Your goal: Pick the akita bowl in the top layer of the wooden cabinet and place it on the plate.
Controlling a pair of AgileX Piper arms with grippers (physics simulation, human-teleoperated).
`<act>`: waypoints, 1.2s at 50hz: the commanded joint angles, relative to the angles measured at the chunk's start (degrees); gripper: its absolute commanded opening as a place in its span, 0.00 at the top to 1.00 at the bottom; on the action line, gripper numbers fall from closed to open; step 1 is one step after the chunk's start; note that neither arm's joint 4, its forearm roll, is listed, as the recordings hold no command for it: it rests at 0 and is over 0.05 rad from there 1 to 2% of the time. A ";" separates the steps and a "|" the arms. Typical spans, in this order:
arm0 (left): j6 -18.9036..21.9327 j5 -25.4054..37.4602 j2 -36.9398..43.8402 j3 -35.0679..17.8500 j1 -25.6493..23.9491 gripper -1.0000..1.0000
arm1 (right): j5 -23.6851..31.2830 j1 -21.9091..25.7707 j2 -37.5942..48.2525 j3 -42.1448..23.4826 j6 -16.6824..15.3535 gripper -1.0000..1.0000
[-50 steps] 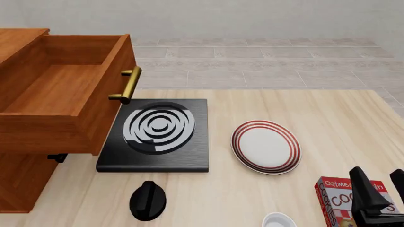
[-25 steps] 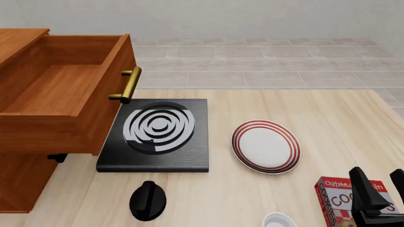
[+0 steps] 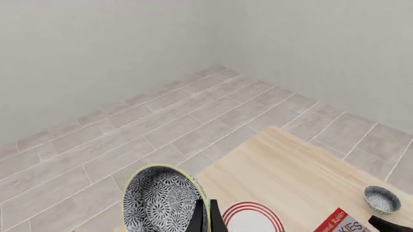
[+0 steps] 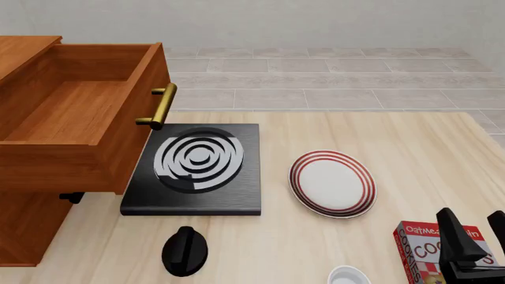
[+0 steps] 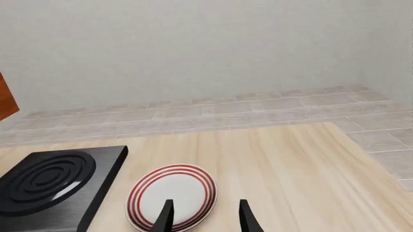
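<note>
The akita bowl [image 3: 160,200] hangs tipped on its side high above the table, its navy-and-white pattern and yellowish rim showing in the left wrist view. My left gripper [image 3: 206,217] is shut on its rim. Neither shows in the front view. The plate [image 4: 332,183] with red rings lies on the table, below and beyond the bowl [image 3: 255,218]. The wooden cabinet [image 4: 28,228] stands at the left with its top layer [image 4: 79,118] pulled out and holding nothing. My right gripper [image 4: 477,236] is open at the near right, pointing toward the plate [image 5: 171,195].
A black slab with white spiral rings [image 4: 193,168] lies between cabinet and plate. A black knob-like object [image 4: 184,251] sits in front of it. A cookie box [image 4: 422,248] and a small cup [image 4: 349,276] are at the near right. The drawer's brass handle [image 4: 162,106] juts toward the slab.
</note>
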 commanded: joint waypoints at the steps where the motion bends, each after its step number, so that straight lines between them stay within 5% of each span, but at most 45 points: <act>1: 0.72 -1.68 1.59 0.99 -2.83 1.00 | 0.06 -0.09 -0.09 0.00 -0.03 0.00; 25: 1.51 -5.21 7.71 0.47 -8.77 1.00 | -0.67 -0.13 0.61 0.00 0.10 0.00; 60: 3.68 -4.12 16.21 -7.59 -16.46 1.00 | -0.57 -0.08 0.48 0.02 0.69 0.00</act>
